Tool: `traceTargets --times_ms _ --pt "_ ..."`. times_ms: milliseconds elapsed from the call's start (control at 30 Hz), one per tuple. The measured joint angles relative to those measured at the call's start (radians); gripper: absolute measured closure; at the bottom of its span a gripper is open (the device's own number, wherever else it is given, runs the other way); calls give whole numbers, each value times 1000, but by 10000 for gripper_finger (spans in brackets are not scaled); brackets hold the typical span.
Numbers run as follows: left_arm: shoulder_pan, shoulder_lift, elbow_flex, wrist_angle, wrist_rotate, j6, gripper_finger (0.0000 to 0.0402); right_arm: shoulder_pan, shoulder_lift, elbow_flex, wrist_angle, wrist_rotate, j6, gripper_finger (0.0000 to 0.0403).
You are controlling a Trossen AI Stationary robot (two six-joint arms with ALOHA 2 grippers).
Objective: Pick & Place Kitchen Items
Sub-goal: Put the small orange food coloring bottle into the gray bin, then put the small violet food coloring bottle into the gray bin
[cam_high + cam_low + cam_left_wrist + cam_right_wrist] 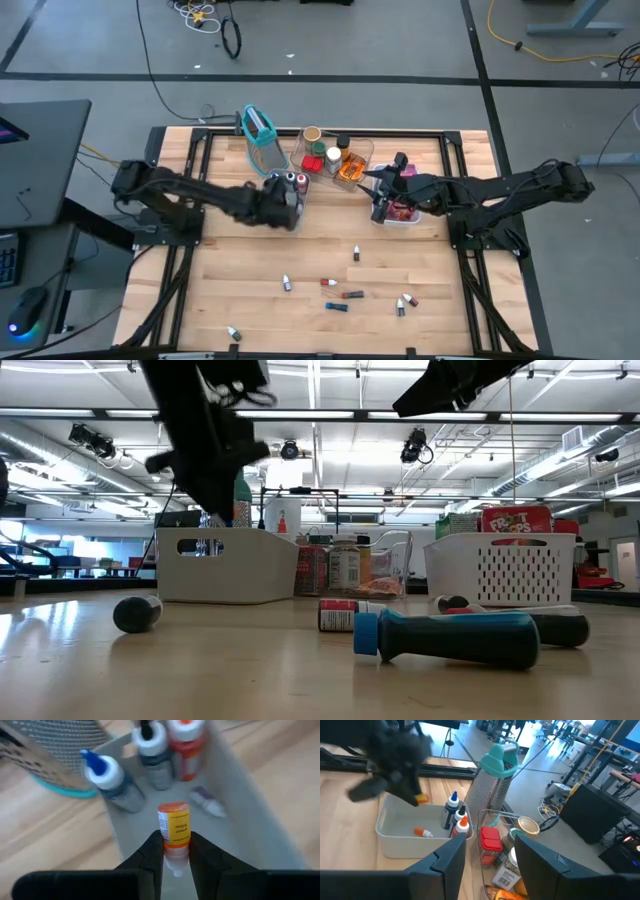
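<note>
Left gripper (176, 851) pinches one orange-labelled cylindrical vial (174, 830) above smooth grey tray (240, 785) holding three upright dropper bottles (152, 750). Right gripper (490, 855) spread, empty, near perforated white basket (500, 565).

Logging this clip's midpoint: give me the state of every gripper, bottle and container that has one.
Left gripper: shut on orange-labelled vial, over the grey tray.
Orange-labelled vial: held, in the air.
Grey tray: holds three upright bottles and one lying vial.
Right gripper: open, empty.
Grater: upright beside the tray.
Blue-capped tube: lying on the table.
</note>
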Motion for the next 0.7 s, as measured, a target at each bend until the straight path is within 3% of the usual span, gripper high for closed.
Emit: traceTargets --times_ms 233,700 --pt "150 48 -26 34 141 87 295 -1 0 0 -25 -1 5 225" --pt "173 44 -40 89 176 205 271 -2 0 0 -45 -131 -7 225"
